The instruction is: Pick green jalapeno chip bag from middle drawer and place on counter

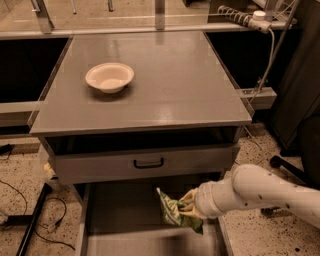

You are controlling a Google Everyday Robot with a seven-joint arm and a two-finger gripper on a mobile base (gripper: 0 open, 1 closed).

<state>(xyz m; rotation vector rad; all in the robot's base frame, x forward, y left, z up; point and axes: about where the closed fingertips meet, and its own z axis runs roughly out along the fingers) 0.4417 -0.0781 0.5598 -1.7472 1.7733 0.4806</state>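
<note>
The green jalapeno chip bag (172, 211) is wrinkly and glossy, and hangs tilted over the open middle drawer (117, 212) at the bottom of the view. My gripper (188, 204) reaches in from the right on a white arm and is shut on the bag's right side, holding it a little above the drawer floor. The grey counter (165, 80) lies above, well apart from the bag.
A white bowl (109, 76) stands on the counter's left part. A closed grey drawer with a black bar handle (148, 163) sits just above the open one. A cable and a power strip (240, 15) are at the back right. Cables lie on the floor at left.
</note>
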